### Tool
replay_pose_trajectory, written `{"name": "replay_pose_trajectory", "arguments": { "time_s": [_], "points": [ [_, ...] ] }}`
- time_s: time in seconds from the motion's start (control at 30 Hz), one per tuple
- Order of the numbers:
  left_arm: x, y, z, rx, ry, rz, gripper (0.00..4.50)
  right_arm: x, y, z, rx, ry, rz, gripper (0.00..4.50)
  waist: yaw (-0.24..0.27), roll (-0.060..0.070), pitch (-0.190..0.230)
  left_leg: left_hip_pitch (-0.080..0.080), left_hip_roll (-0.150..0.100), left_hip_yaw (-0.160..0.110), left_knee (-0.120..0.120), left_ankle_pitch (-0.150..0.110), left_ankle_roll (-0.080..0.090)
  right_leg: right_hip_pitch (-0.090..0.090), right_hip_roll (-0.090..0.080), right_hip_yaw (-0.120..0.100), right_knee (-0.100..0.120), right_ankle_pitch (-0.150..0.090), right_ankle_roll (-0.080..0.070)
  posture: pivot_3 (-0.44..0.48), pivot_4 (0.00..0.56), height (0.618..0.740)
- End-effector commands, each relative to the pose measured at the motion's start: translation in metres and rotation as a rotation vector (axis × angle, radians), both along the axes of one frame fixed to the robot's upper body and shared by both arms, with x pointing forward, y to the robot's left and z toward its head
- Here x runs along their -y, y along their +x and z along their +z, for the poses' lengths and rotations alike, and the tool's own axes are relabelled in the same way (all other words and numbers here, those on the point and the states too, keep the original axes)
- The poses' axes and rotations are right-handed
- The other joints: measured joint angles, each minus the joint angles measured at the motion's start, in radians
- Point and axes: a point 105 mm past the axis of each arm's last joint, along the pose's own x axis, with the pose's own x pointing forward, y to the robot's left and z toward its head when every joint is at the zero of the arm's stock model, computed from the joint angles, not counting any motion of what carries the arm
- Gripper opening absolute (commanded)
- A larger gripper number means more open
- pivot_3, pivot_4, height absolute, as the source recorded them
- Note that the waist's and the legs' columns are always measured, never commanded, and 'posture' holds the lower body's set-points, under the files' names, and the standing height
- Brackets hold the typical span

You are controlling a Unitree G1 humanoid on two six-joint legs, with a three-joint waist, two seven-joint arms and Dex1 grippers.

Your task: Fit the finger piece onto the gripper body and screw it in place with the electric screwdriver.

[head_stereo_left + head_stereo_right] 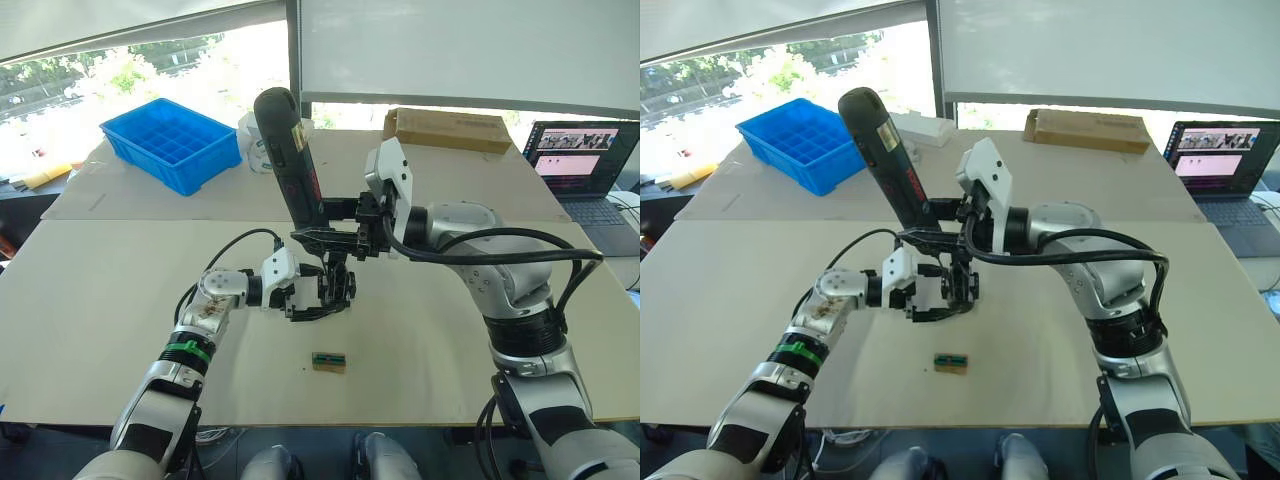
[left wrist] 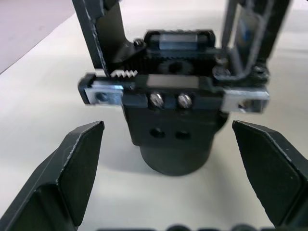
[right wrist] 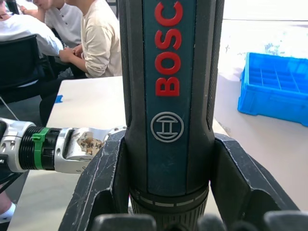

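Right gripper (image 3: 168, 192) clamped on long black pen-shaped electric screwdriver (image 1: 290, 150), tilted over table. Left gripper (image 2: 168, 159) spread wide, fingers flanking squat black cylindrical-based gripper body (image 2: 173, 120) without touching.

Red "BOSCH" runs along screwdriver (image 3: 169, 96) body; round Bosch logo just past the "B", 6 o'clock side.

The right gripper (image 1: 335, 237) clamps the electric screwdriver (image 1: 288, 160), held tilted above the gripper body (image 1: 335, 285); the left gripper (image 1: 305, 297) reaches it, fingers (image 2: 77, 166) spread either side.
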Motion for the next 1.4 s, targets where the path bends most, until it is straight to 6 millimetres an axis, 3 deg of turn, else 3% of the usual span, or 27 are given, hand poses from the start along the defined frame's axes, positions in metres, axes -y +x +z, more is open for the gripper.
{"name": "replay_pose_trajectory", "arguments": {
  "time_s": [0.03,0.2,0.3,0.37,0.7,0.97,1.4],
  "points": [
    [0.01,0.004,0.005,0.023,0.0,-0.007,4.5,0.008,-0.005,0.01,0.075,0.024,-0.012,1.92,0.0,0.0,0.0,0.0,0.0,0.0,0.0,0.0,0.0,0.0,0.0,0.0,0.0,0.0,0.0,0.0,0.15,0.738],
    [0.018,0.009,0.002,0.015,0.0,-0.002,4.5,0.014,-0.003,0.004,0.07,0.034,-0.032,1.92,0.001,0.0,0.0,0.0,0.0,0.0,0.0,0.0,0.0,0.0,0.0,0.0,0.0,0.0,0.0,0.0,0.15,0.738],
    [0.02,0.012,0.001,0.011,0.001,-0.001,3.7,0.017,-0.003,-0.001,0.057,0.032,-0.033,1.92,0.002,0.0,0.0,0.0,0.0,0.0,0.0,0.0,0.0,0.001,0.0,0.0,0.0,0.0,0.0,0.0,0.15,0.738],
    [0.019,0.014,0.001,0.01,0.002,0.001,2.81,0.018,-0.003,-0.006,0.04,0.025,-0.024,1.92,0.002,-0.001,0.0,0.0,0.0,0.0,0.0,0.0,0.0,0.001,0.0,0.0,0.0,0.0,0.0,0.0,0.15,0.738],
    [0.012,0.018,-0.001,0.005,0.025,0.005,2.81,0.028,0.008,-0.048,-0.124,-0.121,0.018,1.92,0.001,-0.004,-0.005,0.003,0.0,0.0,0.0,0.0,0.0,0.002,-0.001,0.002,-0.002,0.0,0.0,0.0,0.15,0.738],
    [0.008,0.018,0.0,0.007,0.025,0.008,2.81,0.03,0.032,-0.08,-0.18,-0.219,-0.062,1.92,-0.002,-0.005,-0.012,0.007,0.0,0.0,0.0,0.0,0.0,0.003,-0.002,0.003,-0.002,0.0,0.0,0.0,0.15,0.738],
    [0.001,0.017,-0.001,0.01,0.026,0.021,2.81,0.039,0.033,-0.104,-0.213,-0.277,-0.073,1.92,-0.009,-0.006,-0.02,0.013,0.0,0.0,-0.001,0.0,0.001,0.007,-0.007,0.003,0.0,0.0,-0.001,0.0,0.15,0.738]
  ]
}}
